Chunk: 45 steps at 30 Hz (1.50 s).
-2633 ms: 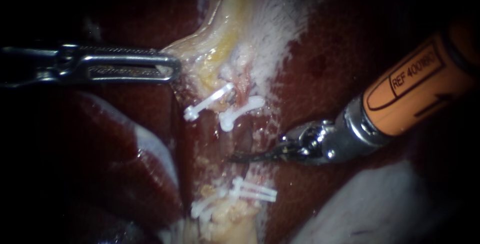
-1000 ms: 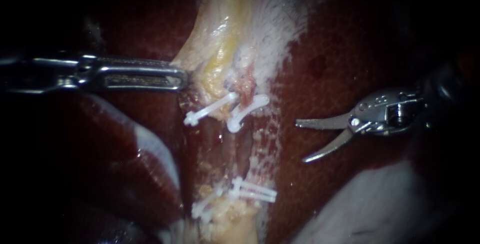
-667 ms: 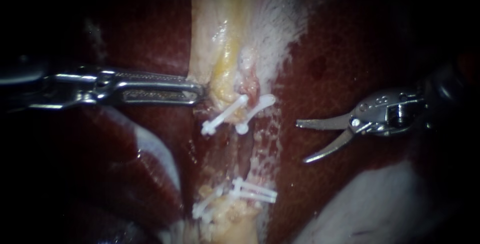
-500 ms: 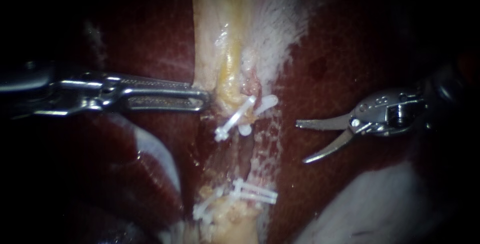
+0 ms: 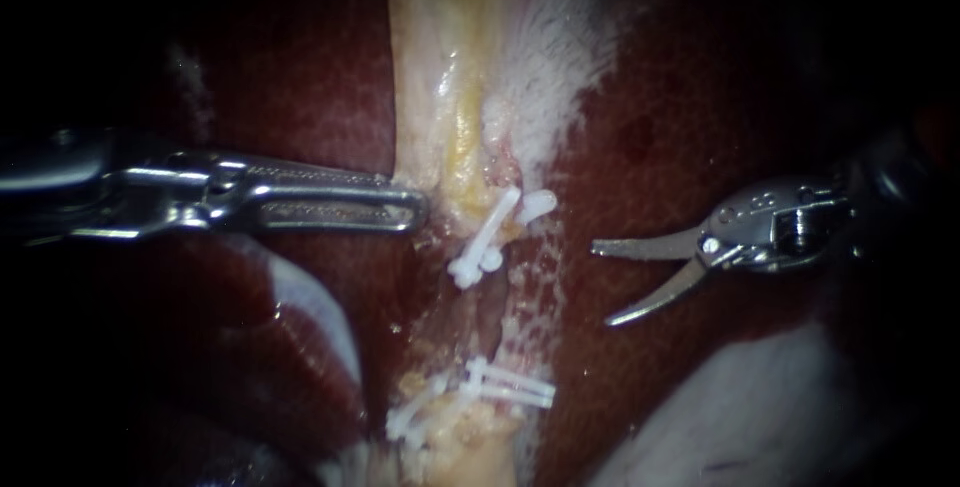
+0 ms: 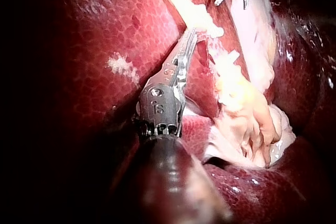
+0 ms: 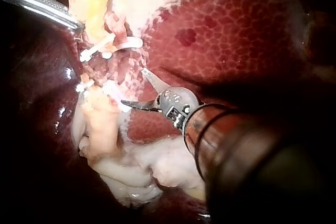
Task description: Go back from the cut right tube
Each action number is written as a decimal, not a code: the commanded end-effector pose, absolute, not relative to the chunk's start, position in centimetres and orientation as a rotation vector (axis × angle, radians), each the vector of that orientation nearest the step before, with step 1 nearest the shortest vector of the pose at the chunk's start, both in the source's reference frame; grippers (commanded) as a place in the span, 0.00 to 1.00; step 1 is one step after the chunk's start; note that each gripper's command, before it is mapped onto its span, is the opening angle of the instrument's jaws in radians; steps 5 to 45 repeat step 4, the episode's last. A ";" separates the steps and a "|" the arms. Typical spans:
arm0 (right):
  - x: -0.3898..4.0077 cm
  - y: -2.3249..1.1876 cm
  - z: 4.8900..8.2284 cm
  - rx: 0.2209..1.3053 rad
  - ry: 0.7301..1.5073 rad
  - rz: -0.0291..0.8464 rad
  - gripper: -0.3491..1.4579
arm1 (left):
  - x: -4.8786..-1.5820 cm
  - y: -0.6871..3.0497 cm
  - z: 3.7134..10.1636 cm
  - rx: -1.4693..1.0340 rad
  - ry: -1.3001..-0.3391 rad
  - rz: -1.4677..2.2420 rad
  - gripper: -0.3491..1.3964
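My right instrument [image 5: 600, 283] lies level over the liver [image 5: 680, 97], jaws parted, apart from the clips [image 5: 487, 235]. My left instrument [image 5: 418, 212], level, clamps pale tissue [image 5: 440, 97] in its jaws.
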<state>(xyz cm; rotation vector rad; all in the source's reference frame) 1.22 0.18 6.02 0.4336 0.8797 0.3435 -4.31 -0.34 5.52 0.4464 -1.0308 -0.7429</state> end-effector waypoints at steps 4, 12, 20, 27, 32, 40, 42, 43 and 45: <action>1.22 0.18 6.02 0.434 0.880 0.343 0.98 | -4.31 -0.34 5.53 0.448 -1.031 -0.742 0.00; 1.22 0.18 6.02 0.434 0.880 0.343 0.98 | -4.31 -0.34 5.53 0.448 -1.031 -0.742 0.00; 1.22 0.18 6.02 0.434 0.880 0.343 0.98 | -4.31 -0.34 5.53 0.448 -1.031 -0.742 0.00; 1.22 0.18 6.02 0.434 0.880 0.343 0.98 | -4.31 -0.34 5.53 0.448 -1.031 -0.742 0.00; 1.22 0.18 6.02 0.434 0.880 0.343 0.98 | -4.31 -0.34 5.53 0.448 -1.031 -0.742 0.00; 1.22 0.18 6.02 0.434 0.880 0.343 0.98 | -4.31 -0.34 5.53 0.448 -1.031 -0.742 0.00; 1.22 0.18 6.02 0.434 0.880 0.343 0.98 | -4.31 -0.34 5.53 0.448 -1.031 -0.742 0.00; 1.22 0.18 6.02 0.434 0.880 0.343 0.98 | -4.31 -0.34 5.53 0.448 -1.031 -0.742 0.00; 1.22 0.18 6.02 0.434 0.880 0.343 0.98 | -4.31 -0.34 5.53 0.448 -1.031 -0.742 0.00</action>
